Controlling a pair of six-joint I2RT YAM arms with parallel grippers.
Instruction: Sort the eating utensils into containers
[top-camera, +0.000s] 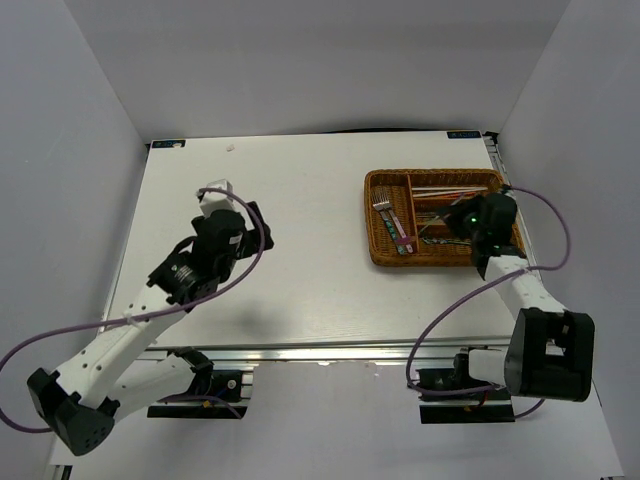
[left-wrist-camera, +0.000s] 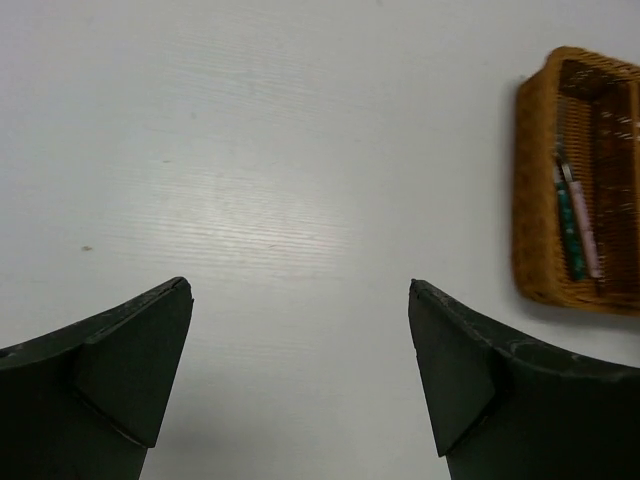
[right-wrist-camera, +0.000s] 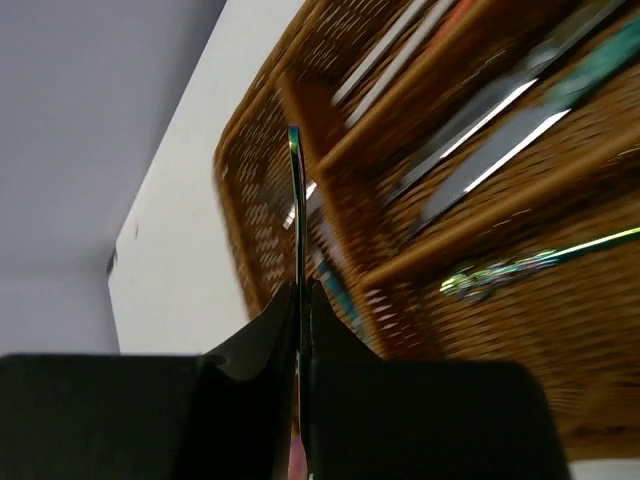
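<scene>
The right gripper (right-wrist-camera: 300, 292) is pinched tight on a thin utensil (right-wrist-camera: 295, 200), seen edge-on with a rainbow sheen. Blur hides whether it is a knife, fork or spoon. The utensil's free end points toward 12 o'clock in the wrist view, above the tray (top-camera: 372, 225). From above, the tray sits toward 2 o'clock on the table (top-camera: 300, 180), and the right gripper hangs over its 4 o'clock part, above the side-by-side slots. In the crosswise section at the tray's 9 o'clock side lie two forks (top-camera: 385, 203), their tines toward 12 o'clock. Red and white chopsticks (top-camera: 450, 190) lie in the slot nearest 12 o'clock. The right wrist view shows two silver knives (right-wrist-camera: 500, 115) in one slot and, one slot over toward 5 o'clock, what looks like another rainbow-tinted piece (right-wrist-camera: 540, 258). The left gripper (left-wrist-camera: 300, 290) is spread wide and holds nothing. It hangs over bare table toward 9 o'clock, well apart from the tray, which shows at 3 o'clock in its own view.
</scene>
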